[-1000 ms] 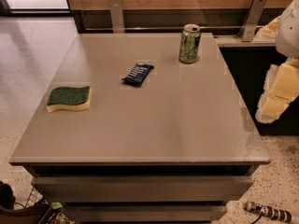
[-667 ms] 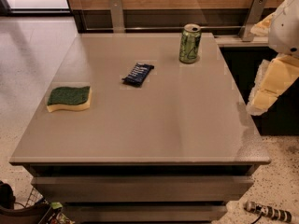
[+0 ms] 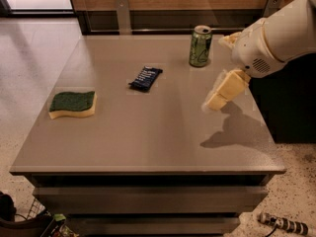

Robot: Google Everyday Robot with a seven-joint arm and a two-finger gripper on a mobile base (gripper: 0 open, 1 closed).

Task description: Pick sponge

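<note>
The sponge [image 3: 72,104], dark green on top with a pale yellow base and wavy edges, lies flat near the left edge of the grey table [image 3: 158,137]. My gripper [image 3: 221,94] hangs above the right part of the table, its pale yellow fingers pointing down and left. It is far to the right of the sponge and holds nothing that I can see. The white arm reaches in from the upper right.
A green drink can [image 3: 200,46] stands upright at the back right, close behind the gripper. A dark blue snack wrapper [image 3: 146,78] lies mid-table. A wall and rail run behind the table. Cables and clutter lie on the floor at the front.
The arm has swung in from the right edge over the table, moving the gripper left toward the middle. The sponge, wrapper and can have not moved.
</note>
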